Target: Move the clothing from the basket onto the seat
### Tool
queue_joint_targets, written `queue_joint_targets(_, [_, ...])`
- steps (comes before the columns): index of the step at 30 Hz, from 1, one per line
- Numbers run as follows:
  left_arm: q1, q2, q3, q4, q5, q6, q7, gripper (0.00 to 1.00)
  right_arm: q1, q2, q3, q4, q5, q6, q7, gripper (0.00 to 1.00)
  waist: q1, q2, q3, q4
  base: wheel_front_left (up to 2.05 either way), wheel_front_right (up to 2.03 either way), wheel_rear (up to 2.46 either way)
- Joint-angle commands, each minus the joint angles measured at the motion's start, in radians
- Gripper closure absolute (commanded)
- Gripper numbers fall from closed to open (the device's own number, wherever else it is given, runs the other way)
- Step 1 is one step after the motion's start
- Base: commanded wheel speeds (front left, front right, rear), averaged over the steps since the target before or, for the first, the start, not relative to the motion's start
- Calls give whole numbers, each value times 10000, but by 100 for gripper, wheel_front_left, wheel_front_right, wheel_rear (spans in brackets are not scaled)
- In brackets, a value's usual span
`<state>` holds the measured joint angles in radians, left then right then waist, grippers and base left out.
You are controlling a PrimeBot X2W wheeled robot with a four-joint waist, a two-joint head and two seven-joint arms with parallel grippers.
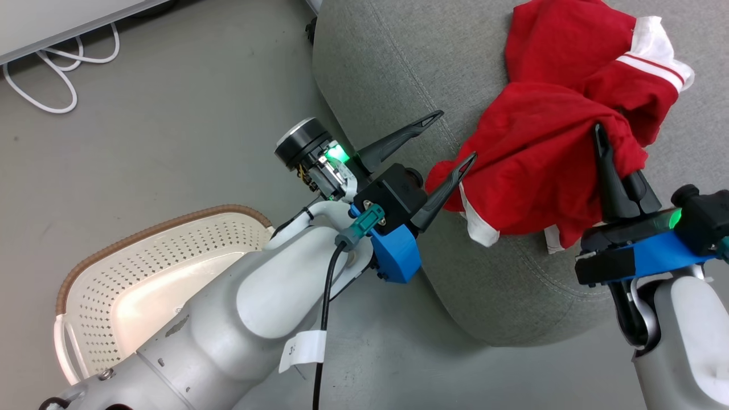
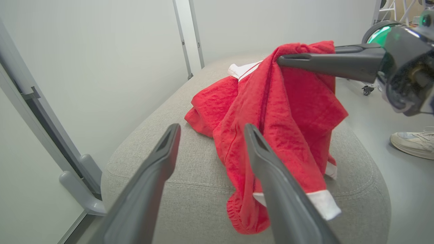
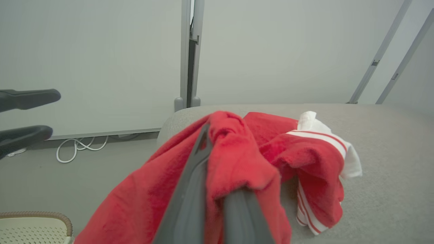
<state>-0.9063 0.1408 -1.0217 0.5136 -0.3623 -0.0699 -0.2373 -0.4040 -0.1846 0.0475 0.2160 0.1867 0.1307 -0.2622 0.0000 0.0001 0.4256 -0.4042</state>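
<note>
The red clothing (image 1: 547,142) with white stripes and trim lies bunched on the light grey seat (image 1: 387,74). One fold is lifted by my right gripper (image 1: 612,151), which is shut on the clothing (image 3: 237,159); fabric drapes over its fingers (image 3: 193,176). My left gripper (image 1: 457,134) stands open and holds nothing, just left of the garment's lower edge (image 2: 291,112), above the seat (image 2: 190,176). The cream basket (image 1: 114,273) with its brown rim sits on the floor at the lower left. What I see of its inside has nothing in it; my left arm hides part of it.
White cables (image 1: 57,74) lie on the grey floor by a pale wall panel at the far left. A person's shoe (image 2: 413,144) stands on the floor beyond the seat's right side. The basket's rim (image 3: 34,215) shows at the lower left of the right wrist view.
</note>
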Motion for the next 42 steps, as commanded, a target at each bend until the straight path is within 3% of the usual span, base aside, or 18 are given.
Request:
queue_joint_targets(1, [58,5,-45,27,-63,16,26,0,171,54,-82,-73,-21,1,-41,100,0,-1,1,-29,0,0,0])
queue_joint_targets(9, [-19,-25,-72,26,-130,58,-30,0,178,213,-126,-182,-103,1,-41,100,0,-1,15,40,0,0,0])
queue_joint_targets(21, [-440,145,-22,-199,-41,187,8,0,-1839,-542,-507,-1028,-313,1,-41,100,0,-1,768,277,0,0,0])
queue_joint_targets(26, [-734,342,-47,-375,87,224,136,0,-3150,-1156,-1240,-1245,-244,1,-39,100,0,-1,1425,429,0,0,0])
queue_joint_targets(36, [-1600,816,-68,-1068,472,315,577,0,-5011,-2545,-4072,-371,-73,1,-38,100,0,-1,3103,727,0,0,0])
queue_joint_targets(42, [-1907,1042,-105,-1367,583,326,729,0,-5260,-2478,-4476,1284,108,1,-39,100,0,-1,3697,714,0,0,0])
